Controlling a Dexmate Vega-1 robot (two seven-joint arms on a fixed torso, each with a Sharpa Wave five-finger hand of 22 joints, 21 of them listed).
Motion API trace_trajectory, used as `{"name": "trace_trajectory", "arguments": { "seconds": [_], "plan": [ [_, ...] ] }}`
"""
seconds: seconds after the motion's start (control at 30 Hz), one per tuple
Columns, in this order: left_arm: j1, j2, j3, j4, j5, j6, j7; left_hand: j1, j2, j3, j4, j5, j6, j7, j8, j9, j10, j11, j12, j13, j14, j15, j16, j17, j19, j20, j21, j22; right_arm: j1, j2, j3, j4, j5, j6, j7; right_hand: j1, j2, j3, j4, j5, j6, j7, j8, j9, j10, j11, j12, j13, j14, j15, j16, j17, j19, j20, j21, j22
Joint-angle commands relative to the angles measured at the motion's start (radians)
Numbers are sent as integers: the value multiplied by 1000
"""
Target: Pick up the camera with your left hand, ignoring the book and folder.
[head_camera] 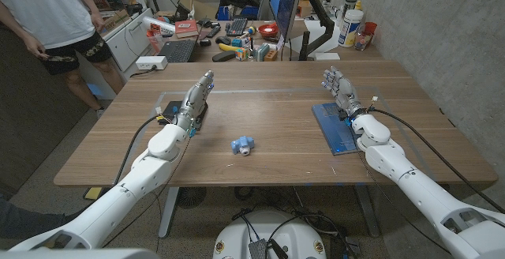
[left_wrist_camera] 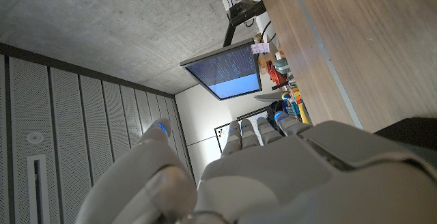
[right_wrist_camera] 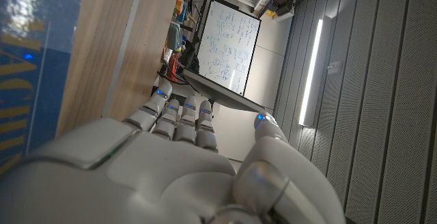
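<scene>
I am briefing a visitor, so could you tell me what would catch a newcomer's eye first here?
Probably the small blue camera alone at the table's middle, between both arms. The left hand is over a dark folder; the right hand is above a blue book.

Left hand (head_camera: 199, 91) empty, fingers straight and close together, arm stretched forward. Right hand (head_camera: 339, 85) likewise empty, fingers extended, arm reaching forward.

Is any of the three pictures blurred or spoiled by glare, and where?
Head view: even light, sharp; the small blue camera throws a soft shadow. Left wrist view: the left hand close up looks soft. Right wrist view: a bright ceiling lamp glares; the blue book is blurred.
</scene>
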Motion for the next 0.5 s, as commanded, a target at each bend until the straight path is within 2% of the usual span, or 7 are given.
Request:
{"name": "trace_trajectory", "arguments": {
  "seconds": [0.03,0.5],
  "plan": [
    [43,16,-8,-35,16,-29,7,11,0,0,-7,4,10,2,7,2,5,-3,9,2,4,2,7,5,-6,-53,3,2,3,1,-4,-3,-8,4,-5,5,4,2,-6,5,9,2,2,4,11,-3,0,5,8,-4,4,6,8,-23,-4,4],
    [88,39,-19,-82,53,-57,23,16,2,0,-9,5,17,-2,8,2,13,-4,11,2,13,1,9,5,-4,-49,4,2,4,1,-4,-10,-13,7,-12,4,4,1,-6,5,11,0,2,4,13,-1,0,5,11,-6,4,6,11,-23,-9,4]
  ]
}}
